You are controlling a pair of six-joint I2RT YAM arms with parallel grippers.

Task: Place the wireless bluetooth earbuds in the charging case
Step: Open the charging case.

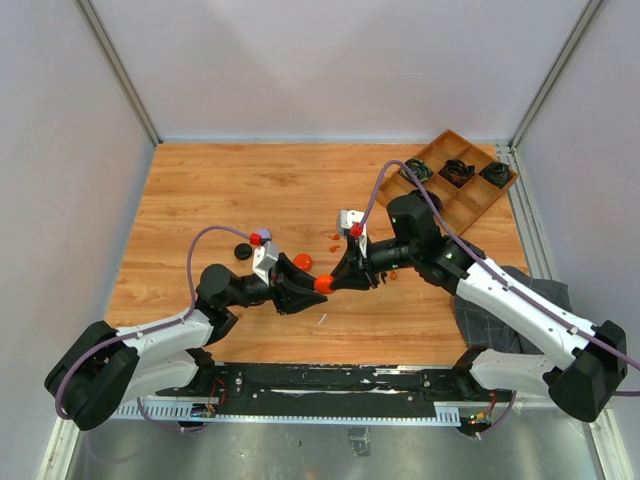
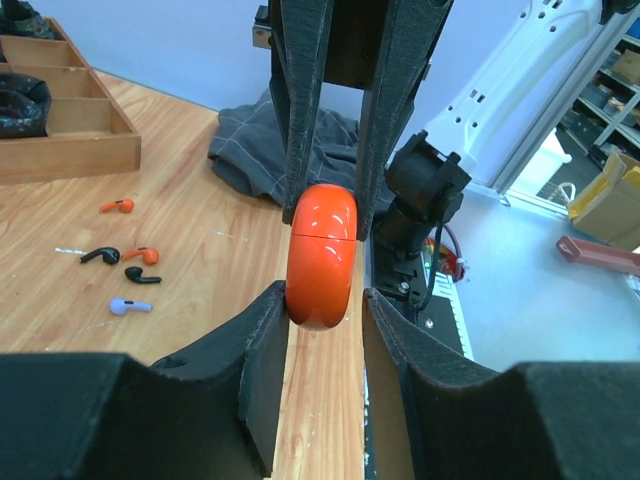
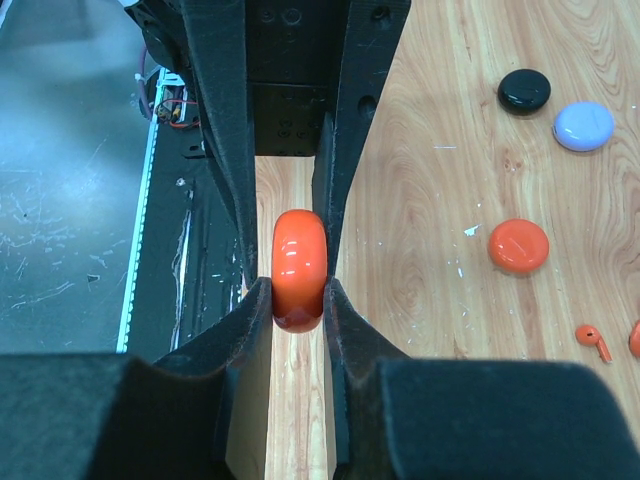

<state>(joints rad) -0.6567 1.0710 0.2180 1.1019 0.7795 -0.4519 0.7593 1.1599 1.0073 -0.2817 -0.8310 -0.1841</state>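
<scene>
The orange charging case [image 1: 323, 284] hangs closed and on edge above the table, between both grippers. My right gripper [image 3: 298, 290] is shut on the charging case [image 3: 299, 268], both pads pressing its flat faces. From the opposite side my left gripper [image 2: 322, 300] straddles the charging case [image 2: 322, 255]. Its left finger touches the case and a thin gap shows at the right finger. Several earbuds lie loose on the wood: orange [image 2: 118, 206], black [image 2: 100, 255], orange [image 2: 145, 254], black [image 2: 142, 274] and lilac [image 2: 130, 306].
Three round cases lie on the table: black [image 3: 524, 90], lilac [image 3: 584, 126] and orange [image 3: 518, 246]. A wooden tray [image 1: 470, 205] holding coiled black cables stands at the back right. A grey cloth [image 2: 250, 140] lies at the near right edge.
</scene>
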